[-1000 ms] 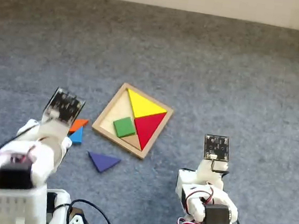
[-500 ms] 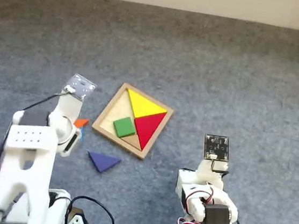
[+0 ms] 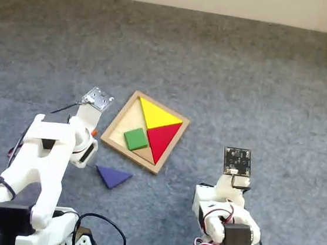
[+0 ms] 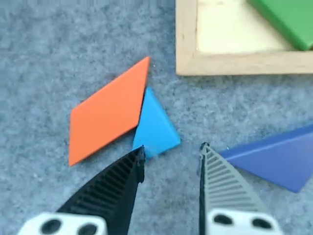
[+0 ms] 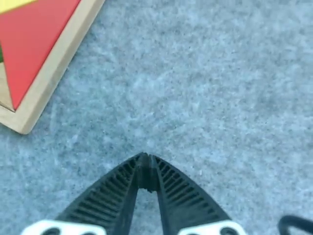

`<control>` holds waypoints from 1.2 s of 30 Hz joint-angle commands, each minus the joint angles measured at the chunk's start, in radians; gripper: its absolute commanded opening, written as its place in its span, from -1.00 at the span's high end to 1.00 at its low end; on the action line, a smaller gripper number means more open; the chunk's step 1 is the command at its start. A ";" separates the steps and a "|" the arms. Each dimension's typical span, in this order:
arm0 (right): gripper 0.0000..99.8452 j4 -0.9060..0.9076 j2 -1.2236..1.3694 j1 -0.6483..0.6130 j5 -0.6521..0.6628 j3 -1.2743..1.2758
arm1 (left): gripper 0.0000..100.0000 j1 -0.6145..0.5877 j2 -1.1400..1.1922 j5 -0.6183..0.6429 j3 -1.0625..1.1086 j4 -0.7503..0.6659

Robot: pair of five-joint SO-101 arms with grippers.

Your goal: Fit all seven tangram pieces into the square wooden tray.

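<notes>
starting at the square wooden tray (image 4: 234,63), you have four pieces seated. the yellow triangle (image 3: 155,114) fills its 12 o'clock corner, the red triangle (image 3: 163,139) sits toward 4 o'clock, a wood-coloured triangle toward 6 o'clock and the green square (image 3: 135,138) toward 7 o'clock. bare wood is left along the 9 o'clock side.

out on the worktop (image 3: 245,78), at the tray's 8 o'clock, the orange parallelogram (image 4: 108,111) and the light blue triangle (image 4: 154,127) lie edge against edge. the dark blue triangle (image 3: 112,176) lies at 7 o'clock, apart from both.

over the last second your left arm (image 3: 51,151) has come down to the worktop. it is right beside the orange and light blue pair, and in the high view it now covers most of both. the tray, its pieces, the dark blue triangle and the right arm (image 3: 227,215) have not shifted.

your left jaws are spread partway and hold nothing. they straddle bare worktop, the black tip just beside the light blue triangle and the pale tip near the dark blue one. this looks like an approach to the light blue triangle, and you would need to sidestep toward it before closing.

your right jaws are pressed together on nothing, over bare worktop at the tray's 4 o'clock.
</notes>
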 commanded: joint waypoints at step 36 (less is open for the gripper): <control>0.99 0.015 -0.016 0.010 0.006 0.104 | 0.62 0.010 0.257 0.055 -0.223 0.080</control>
